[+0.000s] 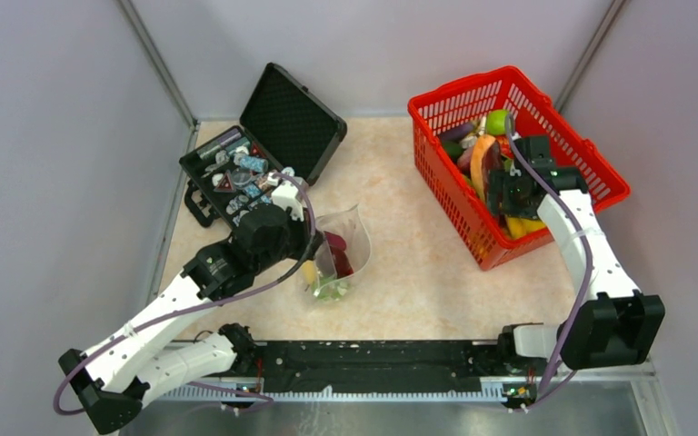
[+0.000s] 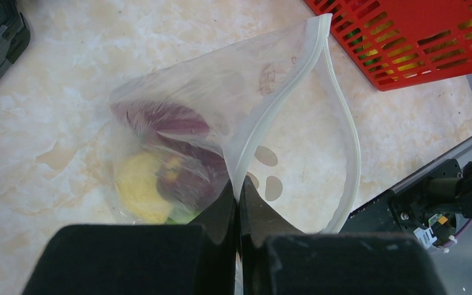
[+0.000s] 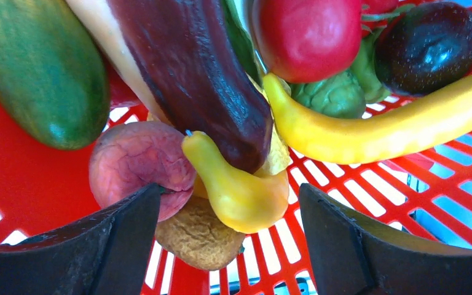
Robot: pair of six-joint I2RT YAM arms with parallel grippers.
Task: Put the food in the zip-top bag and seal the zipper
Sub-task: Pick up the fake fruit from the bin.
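The clear crinkly zip-top bag (image 2: 221, 92) is standing open mid-table, holding purple and yellow toy food (image 2: 172, 120) we are seeing only blurrily. Our left gripper (image 2: 238, 184) is clamping its whitish zipper strip (image 2: 278, 104). Beyond open marbled tabletop (image 1: 418, 272), our right gripper (image 3: 228, 192) is gaping empty over a yellow toy pear (image 3: 249, 200) inside the red mesh basket (image 1: 454, 98).

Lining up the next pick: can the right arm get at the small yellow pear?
Probably yes: the open right tool sits over the pear, its body bare; only the purple piece overlaps its neck.
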